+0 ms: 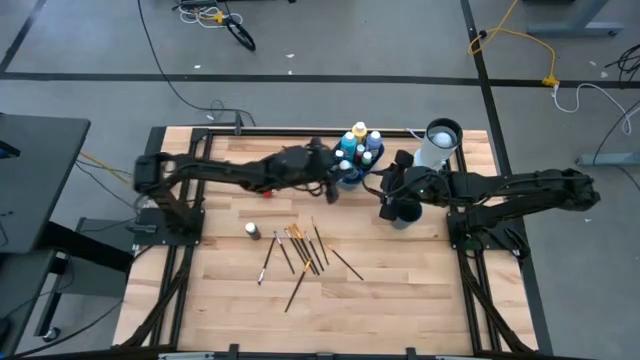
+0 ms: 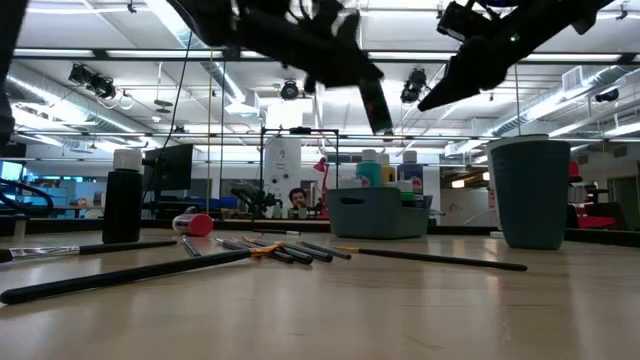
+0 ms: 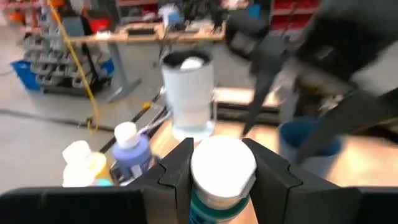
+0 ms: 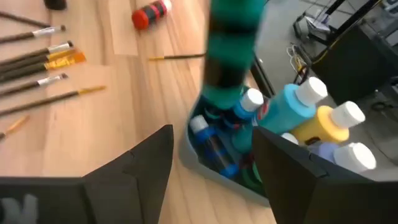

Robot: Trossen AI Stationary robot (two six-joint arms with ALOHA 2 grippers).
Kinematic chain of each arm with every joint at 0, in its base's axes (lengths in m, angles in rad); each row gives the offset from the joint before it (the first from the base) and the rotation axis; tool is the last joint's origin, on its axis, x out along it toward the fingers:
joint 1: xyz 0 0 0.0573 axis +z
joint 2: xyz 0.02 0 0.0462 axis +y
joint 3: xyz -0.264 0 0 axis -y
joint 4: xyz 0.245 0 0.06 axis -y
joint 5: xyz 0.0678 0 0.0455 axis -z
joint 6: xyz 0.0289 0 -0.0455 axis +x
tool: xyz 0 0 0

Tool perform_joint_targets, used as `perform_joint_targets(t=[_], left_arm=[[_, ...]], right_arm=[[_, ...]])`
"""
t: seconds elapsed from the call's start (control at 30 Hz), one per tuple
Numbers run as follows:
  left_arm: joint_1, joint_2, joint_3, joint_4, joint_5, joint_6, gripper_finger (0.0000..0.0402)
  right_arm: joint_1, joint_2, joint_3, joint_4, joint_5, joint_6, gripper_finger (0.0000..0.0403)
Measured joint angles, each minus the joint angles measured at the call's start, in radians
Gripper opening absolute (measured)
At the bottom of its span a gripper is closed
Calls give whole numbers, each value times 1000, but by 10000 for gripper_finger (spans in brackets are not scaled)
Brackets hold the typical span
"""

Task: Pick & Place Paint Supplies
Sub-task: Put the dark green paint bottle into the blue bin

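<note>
Nearest the front of the table the brushes [image 1: 300, 250] lie loose in a fan w/ a red bottle [image 1: 267, 195] and a dark white-capped bottle [image 1: 252, 231] close by, none of it sorted yet. Further back the left gripper [image 3: 221, 171] is clamped on a teal white-capped bottle [image 3: 222, 168], hanging right over the grey bin [image 2: 378, 213] where blue, yellow and other bottles already stand, prob so it drops in upright. The right gripper [image 4: 211, 155] hangs just beside the bin w/ fingers about half open and nothing in them, blue cup [image 1: 403, 213] below it, and the tall white cylinder [image 1: 438, 143] at the far edge.
</note>
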Motion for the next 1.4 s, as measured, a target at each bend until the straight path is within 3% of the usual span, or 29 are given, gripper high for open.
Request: perform_joint_targets(t=[0.2, 0.6, 0.7, 1.07, 1.4], left_arm=[[55, 151, 96, -12, -14, -12, 125], [104, 297, 100, -29, -23, -63, 125], [108, 304, 102, -34, -19, -57, 125], [112, 308, 99, -95, 219, -82, 126], [115, 305, 100, -169, 151, -22, 142]], right_arm=[[0, 8, 0, -22, 26, -33, 219], [-2, 9, 0, -52, 18, -20, 219], [-2, 9, 0, -53, 17, -1, 219], [-2, 9, 0, -68, 16, 28, 219], [-2, 9, 0, -88, 14, 54, 219]])
